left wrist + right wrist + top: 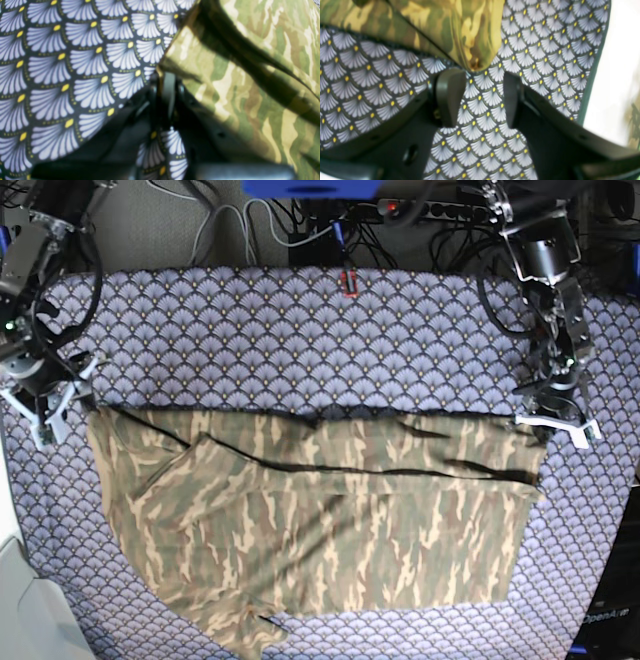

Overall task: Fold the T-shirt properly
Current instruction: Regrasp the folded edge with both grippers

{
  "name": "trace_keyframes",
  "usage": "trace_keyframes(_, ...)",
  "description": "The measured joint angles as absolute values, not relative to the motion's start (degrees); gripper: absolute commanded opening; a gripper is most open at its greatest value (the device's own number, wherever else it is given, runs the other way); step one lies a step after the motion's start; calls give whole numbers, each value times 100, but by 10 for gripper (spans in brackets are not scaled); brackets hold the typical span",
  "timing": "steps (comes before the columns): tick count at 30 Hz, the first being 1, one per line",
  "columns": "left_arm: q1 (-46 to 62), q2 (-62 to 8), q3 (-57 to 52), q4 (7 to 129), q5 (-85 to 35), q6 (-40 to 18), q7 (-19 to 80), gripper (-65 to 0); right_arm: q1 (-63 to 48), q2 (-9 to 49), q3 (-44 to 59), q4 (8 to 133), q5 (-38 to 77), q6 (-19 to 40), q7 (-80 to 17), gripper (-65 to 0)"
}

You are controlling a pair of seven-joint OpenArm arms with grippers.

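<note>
The camouflage T-shirt lies flat on the table, its upper part folded down in a long band. My left gripper is at the shirt's upper right corner. In the left wrist view its jaws stand together at the tip of the cloth, which drapes over one finger. My right gripper is at the shirt's upper left corner. In the right wrist view it is open and empty, with the shirt's corner just beyond the fingertips.
The blue-grey scallop-patterned tablecloth covers the table. Its edge runs close to my right gripper. Cables lie behind the far edge, where a small red item also sits.
</note>
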State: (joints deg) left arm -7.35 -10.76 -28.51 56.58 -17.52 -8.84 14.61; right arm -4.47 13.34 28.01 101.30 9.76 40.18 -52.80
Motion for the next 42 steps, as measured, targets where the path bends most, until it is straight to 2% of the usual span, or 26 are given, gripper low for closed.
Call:
trace_keyframes(5, -733, -1074, -2851, 5658, -1750, -882, 1450, -644, -469, 1243, 2783, 10090, 937, 4021, -5527, -298)
trace_keyframes(9, -733, -1074, -2851, 5662, -1750, -884, 1452, -644, -425, 1068, 2746, 10036, 974, 4021, -5470, -297)
trace_keyframes(16, -735, -1074, -2849, 5669, -1765, -897, 1472, -644, 110, 1175, 2735, 8818, 939, 4007, -5339, -297)
trace_keyframes(26, -731, -1079, -2849, 5669, -1765, -897, 1474, -644, 132, 1286, 2746, 8635, 917, 4005, -4893, -297)
trace_keyframes(33, -731, -1079, -2834, 5669, -1767, -897, 1470, -644, 285, 1323, 2381, 8595, 934, 4005, -4899, -297)
trace_keyframes(42, -731, -1079, -2840, 5673, -1765, -897, 1481, -644, 578, 1457, 2388, 7942, 886, 4003, -4908, -298)
